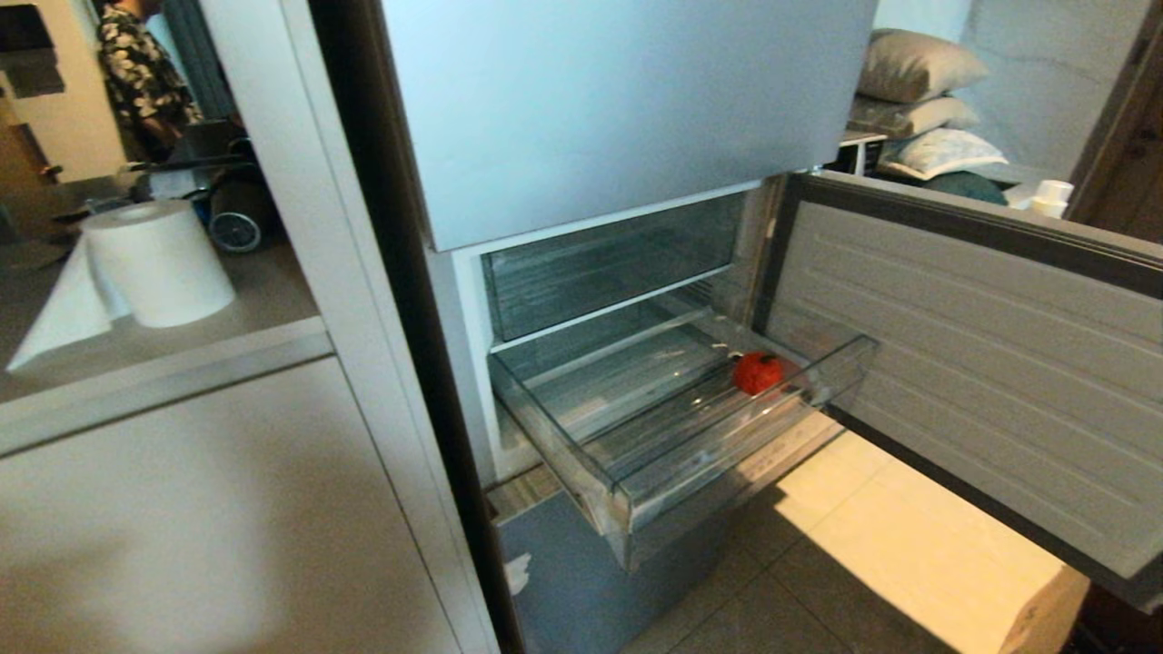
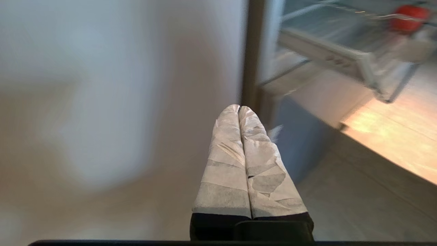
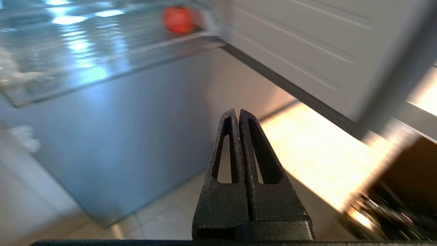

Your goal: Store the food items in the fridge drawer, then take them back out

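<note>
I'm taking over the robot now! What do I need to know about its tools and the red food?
Left tool: shut, empty, low beside the fridge, below the drawer.
Right tool: shut, empty, low over the floor tiles, below the drawer.
Fridge drawer: pulled out, fridge door open.
Food item: one red piece lying in the drawer near its right front corner.
Done: food is in the drawer.
Left: take it back out.

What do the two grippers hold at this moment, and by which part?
Nothing. The left gripper and the right gripper are both shut on empty air, low before the fridge. The red food item lies untouched in the open fridge drawer.
</note>
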